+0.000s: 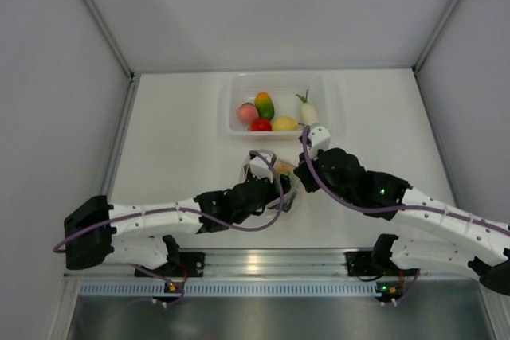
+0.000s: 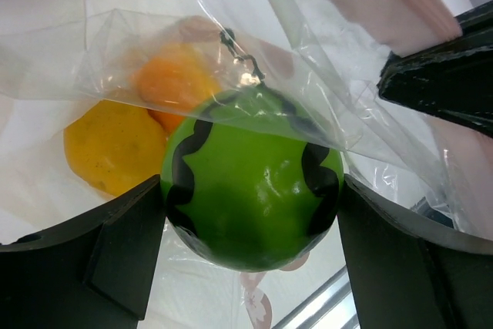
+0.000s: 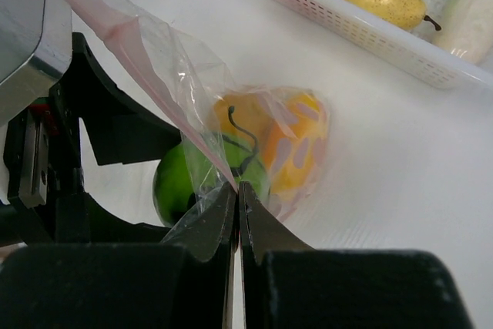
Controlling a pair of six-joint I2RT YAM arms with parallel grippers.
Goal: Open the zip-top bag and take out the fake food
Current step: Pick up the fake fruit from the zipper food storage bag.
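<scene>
Left gripper (image 2: 250, 217) was clamped on a glossy green black-striped plastic melon (image 2: 254, 159) under the film of the clear crinkly plastic zip-top bag (image 2: 85, 44). Mid-desk (image 3: 400, 159), right gripper (image 3: 237, 209) pinched that film tight; an orange fruit (image 2: 173, 82) and a yellow fruit (image 2: 108, 148) lay inside.

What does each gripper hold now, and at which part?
The left gripper clamps the green striped fruit by its two sides. The right gripper pinches the zip-top bag by its plastic near the pink zip strip.

A ribbed tub (image 3: 347, 28) lies well beyond the right fingers (image 3: 269, 240). Perhaps translucent, it rests on a white table (image 3: 400, 190).
</scene>
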